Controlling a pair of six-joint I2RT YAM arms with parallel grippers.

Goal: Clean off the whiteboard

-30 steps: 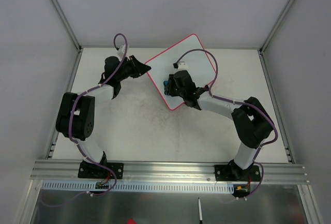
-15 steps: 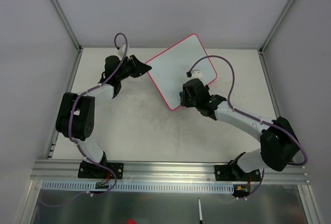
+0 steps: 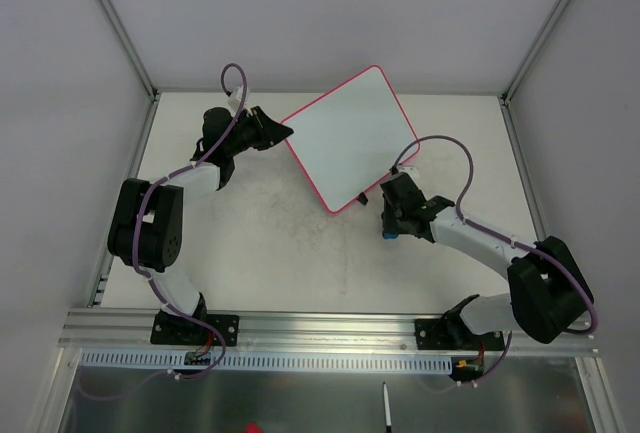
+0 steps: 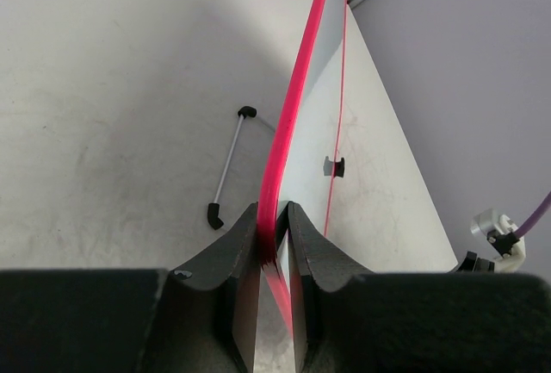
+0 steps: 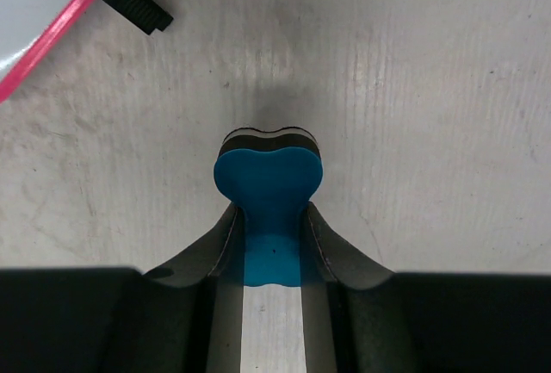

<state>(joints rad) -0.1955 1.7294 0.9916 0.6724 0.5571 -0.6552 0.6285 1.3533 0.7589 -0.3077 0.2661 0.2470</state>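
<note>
The left tool point(image 4: 274, 215) is clenched on the pink rim of the whiteboard point(image 3: 350, 133), at the board's left corner. The whiteboard is on the far side of the desk point(image 3: 250, 243), near the middle, and it is turned at a slant.

I think the board is thin, stiff and light. Its white face looks smooth, so it would likely slide if it were rubbed. The rim at a corner seems the best place to hold it. A pinch there pins the board and leaves the face free. From above I see no marks on the face.

To the right, the right tool point(image 5: 271, 209) grasps the blue eraser point(image 5: 267, 170) by its middle. It is over bare desk, just beside the board's near edge and not on the board. The eraser looks soft and light, so a gentle squeeze should do.

There is one whiteboard, one eraser and two tools. From above I can see one small black clip point(image 3: 362, 198) on the board's near edge.
</note>
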